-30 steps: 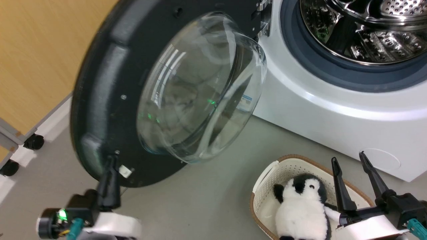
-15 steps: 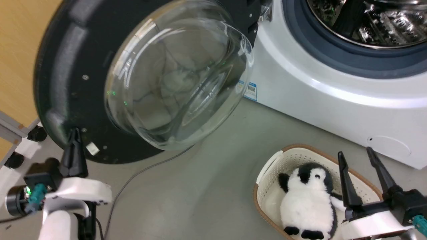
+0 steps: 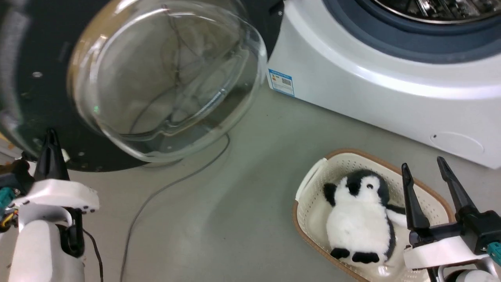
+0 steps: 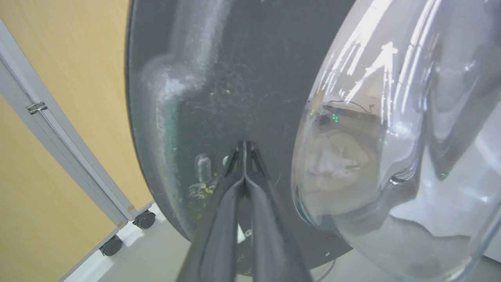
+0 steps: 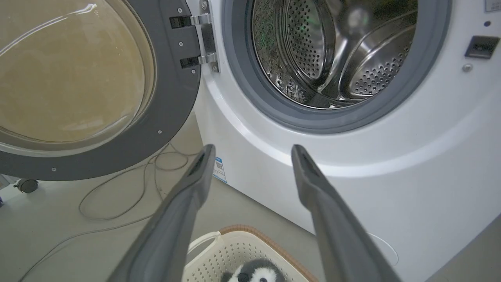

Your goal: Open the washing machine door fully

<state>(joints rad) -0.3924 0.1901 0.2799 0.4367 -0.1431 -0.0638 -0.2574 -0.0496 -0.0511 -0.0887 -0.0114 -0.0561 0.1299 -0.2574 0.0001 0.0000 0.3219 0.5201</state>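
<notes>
Washing machine door [image 3: 39,98] open, left end effector [image 4: 244,145] closed, right [image 3: 422,163] spread, penguin [image 3: 358,219] in basket [image 3: 310,188]

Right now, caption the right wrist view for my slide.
Open right gripper poised over a basket holding a toy penguin, facing the washing machine with its door swung wide.

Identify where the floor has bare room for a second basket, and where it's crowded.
Free: the floor between the cable and the basket, before the washing machine. Crowded: beneath the washing machine door, where cable and left gripper sit; the basket holds a penguin toy.
</notes>
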